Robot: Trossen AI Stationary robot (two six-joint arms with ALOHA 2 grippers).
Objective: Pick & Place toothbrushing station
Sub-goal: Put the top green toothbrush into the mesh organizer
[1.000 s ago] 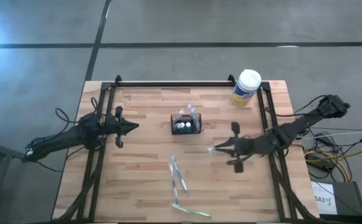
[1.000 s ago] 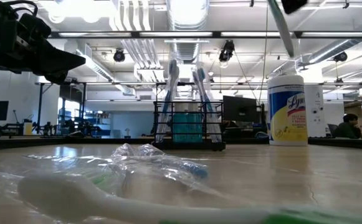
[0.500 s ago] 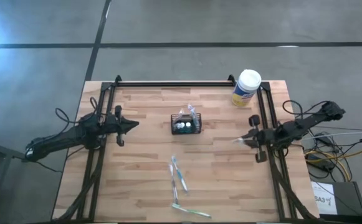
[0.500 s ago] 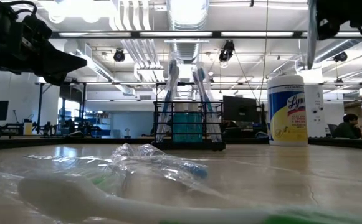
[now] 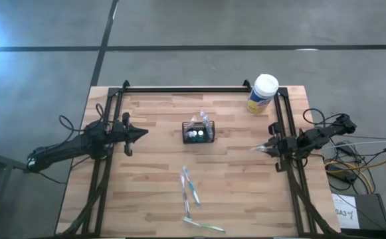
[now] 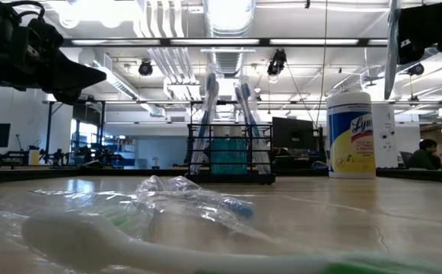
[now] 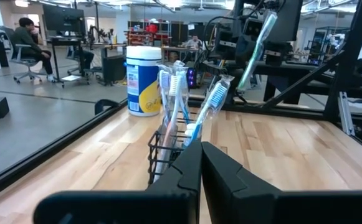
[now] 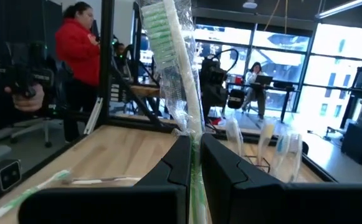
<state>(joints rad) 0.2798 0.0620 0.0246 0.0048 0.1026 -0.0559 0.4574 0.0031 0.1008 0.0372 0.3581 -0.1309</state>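
The toothbrushing station [image 5: 199, 134], a small black wire caddy, stands near the table's middle with several toothbrushes upright in it [image 7: 174, 118]; it also shows in the low view [image 6: 230, 156]. My right gripper [image 5: 260, 147] hovers by the table's right edge, shut on a toothbrush [image 8: 174, 68] with green bristles in a clear wrapper. My left gripper [image 5: 141, 135] waits shut at the left side, pointing level at the caddy, its fingers [image 7: 200, 168] empty. My right gripper pinches the wrapped toothbrush's handle [image 8: 190, 127] between its two fingers [image 8: 179, 163], which come level from the table's right side and lie across it. The brush stands nearly upright, bristle end up [image 6: 392, 46], lifted clear of the table.
A yellow canister [image 5: 262, 93] with a white lid stands at the far right corner. Wrapped toothbrushes [image 5: 189, 188] lie on the wood near the front, another [image 5: 204, 226] at the front edge. Black frame rails [image 5: 286, 133] run along the left, right and far sides.
My right gripper has drawn back from near the caddy toward the table's right edge, carrying the wrapped toothbrush, which has gone from tilted to nearly upright. The left arm has kept still.
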